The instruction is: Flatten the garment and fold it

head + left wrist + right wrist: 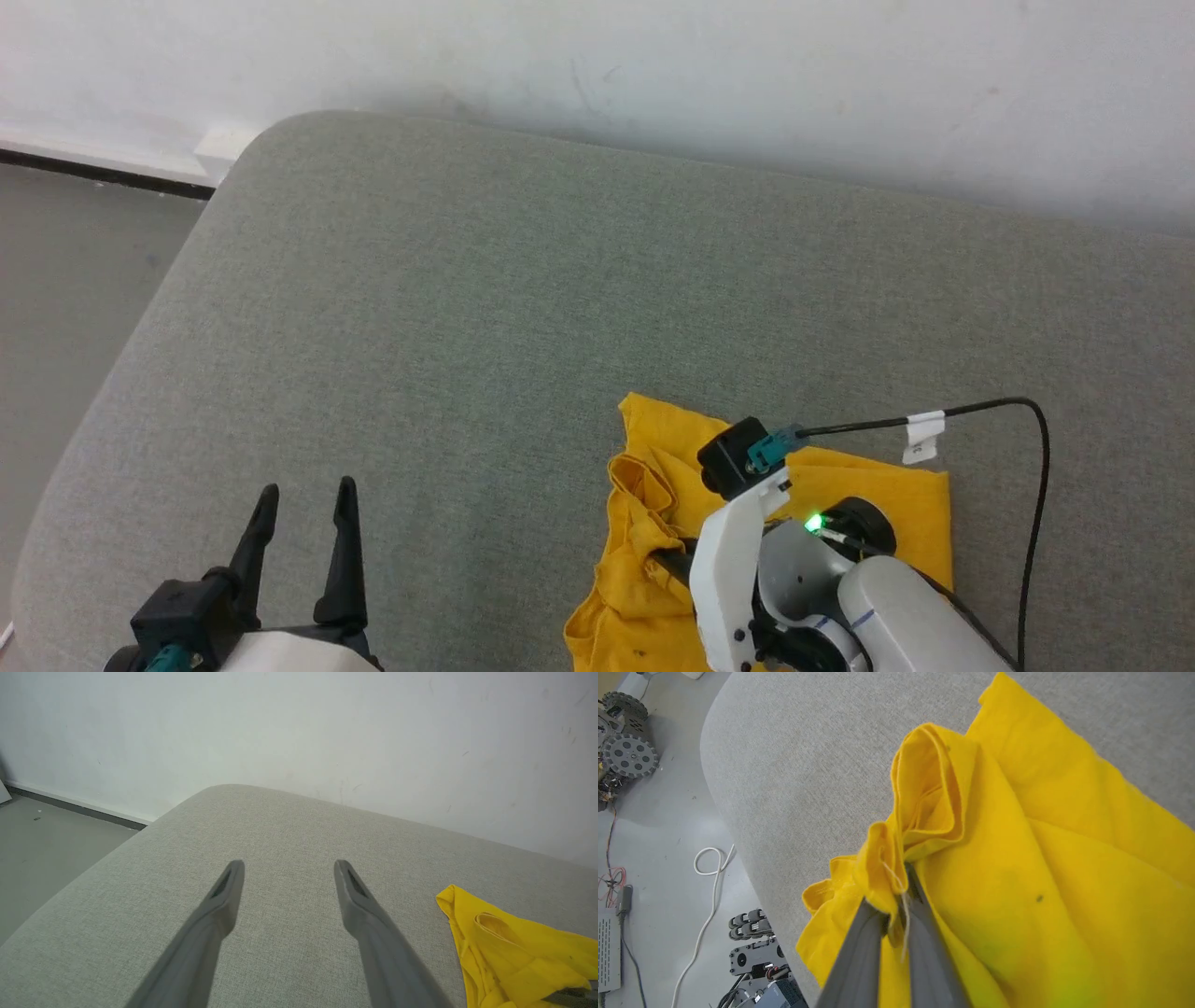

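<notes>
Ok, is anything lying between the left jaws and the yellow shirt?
Nothing visible: bare grey cushion runs from the open left jaws to the garment. The right jaws are shut on a bunched fold of it.

No text, number or brand is legible. A white tag (922, 437) wraps the black cable (854, 427) over the bench (467, 327) toward its right edge, too small to read.
</notes>
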Controlling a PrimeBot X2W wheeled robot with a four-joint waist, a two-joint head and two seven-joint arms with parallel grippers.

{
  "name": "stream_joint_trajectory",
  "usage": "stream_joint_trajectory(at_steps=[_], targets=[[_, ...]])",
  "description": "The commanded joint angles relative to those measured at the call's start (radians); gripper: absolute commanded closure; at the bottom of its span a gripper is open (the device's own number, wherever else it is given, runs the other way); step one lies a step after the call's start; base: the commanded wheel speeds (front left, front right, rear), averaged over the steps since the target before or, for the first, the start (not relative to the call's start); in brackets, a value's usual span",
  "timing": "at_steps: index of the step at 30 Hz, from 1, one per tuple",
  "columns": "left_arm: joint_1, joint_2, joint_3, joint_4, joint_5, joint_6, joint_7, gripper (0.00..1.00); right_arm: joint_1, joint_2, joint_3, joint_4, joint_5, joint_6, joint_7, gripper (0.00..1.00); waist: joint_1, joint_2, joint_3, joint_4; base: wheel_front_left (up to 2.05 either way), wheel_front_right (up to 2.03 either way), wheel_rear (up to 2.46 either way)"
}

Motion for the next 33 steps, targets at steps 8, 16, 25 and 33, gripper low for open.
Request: stream_joint_trajectory(at_steps=[8, 16, 25, 33], targets=[[-0.029, -0.021, -0.02, 0.035, -0.012, -0.022, -0.009, 0.0, -0.049, 0.001, 0.04, 0.125, -0.032, -0.001, -0.055, 0.0, -0.0001, 0.0, -0.009, 0.005, 0.0, 0.0, 0.0], [-0.014, -0.011, -0.01, 0.028, -0.014, -0.015, -0.011, 0.0, -0.048, 0.001, 0.009, 0.013, 0.048, -0.001, -0.106, 0.0, -0.0001, 0.0, -0.014, -0.041, 0.0, 0.0, 0.0], [0.005, 0.001, -0.01, -0.005, -0.004, -0.002, -0.01, 0.0, 0.208, 0.001, -0.388, -0.193, -0.11, -0.001, -0.164, 0.0, -0.0001, 0.0, -0.02, -0.078, 0.0, 0.0, 0.0], [0.017, 0.008, -0.003, -0.021, -0.011, -0.001, -0.011, 0.0, 0.396, 0.001, -0.532, -0.293, -0.064, -0.001, -0.123, 0.0, -0.0001, 0.0, -0.006, -0.111, 0.0, 0.0, 0.0]])
